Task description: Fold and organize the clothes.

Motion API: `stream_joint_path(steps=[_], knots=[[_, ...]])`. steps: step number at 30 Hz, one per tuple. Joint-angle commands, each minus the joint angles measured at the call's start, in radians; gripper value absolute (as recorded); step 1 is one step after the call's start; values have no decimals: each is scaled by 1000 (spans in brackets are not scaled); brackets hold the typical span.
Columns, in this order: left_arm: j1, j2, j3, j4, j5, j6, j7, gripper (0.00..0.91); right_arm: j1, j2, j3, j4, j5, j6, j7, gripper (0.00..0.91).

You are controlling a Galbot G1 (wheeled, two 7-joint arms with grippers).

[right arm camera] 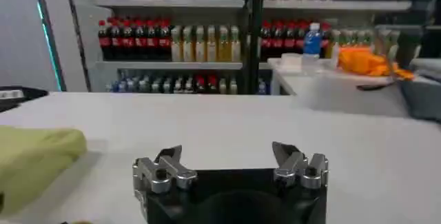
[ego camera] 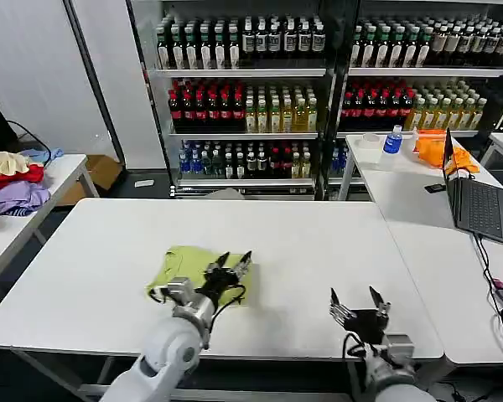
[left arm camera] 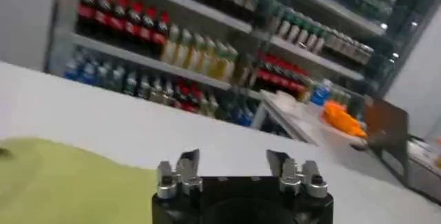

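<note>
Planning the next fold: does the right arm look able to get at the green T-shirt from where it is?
Probably yes. The right gripper is open over bare table, nothing between it and the T-shirt. But the left gripper, also open, hovers above the shirt's near side.

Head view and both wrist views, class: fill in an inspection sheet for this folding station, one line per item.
Surface: white rectangular table, bare apart from the shirt.
Job's things: lime-green cotton T-shirt, folded into a compact block.
Clutter: nothing seen on the work table.
Grippers: left gripper open above the shirt's edge; right gripper open, empty, near the front edge.
Cables: black cable trailing from the dark laptop.
Surroundings: drink-bottle shelves; red, lilac and cream garment pile.
</note>
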Motion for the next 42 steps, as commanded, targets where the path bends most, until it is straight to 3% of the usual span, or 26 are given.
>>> stream_joint_path(steps=[1,9,22,23,26,27,28,42], knots=[[246,125,-328,-147,-11,-50,-29,907,313,112,-230,-242,182,-34,75,907],[380,133,-455,-181,-32,-44,-29,907,527,283,-326,-489,320,-65,170,907],[386,130,-461,-194,-45,-34,-30,907,652,366,-315,-710,377,-67,192,887],[384,131,-461,-194,-47,-33,-30,907,655,366,-312,-718,377,-64,194,504],[384,132,-457,-191,-47,-31,-29,907,658,366,-301,-732,384,-55,202,131],[383,131,-456,-190,-47,-31,-28,907,658,366,-298,-734,384,-53,202,131],[383,131,-454,-186,-47,-31,-28,907,658,366,-295,-737,386,-51,203,0],[360,129,-435,-176,-50,-19,-28,907,671,366,-284,-750,387,-48,204,0]])
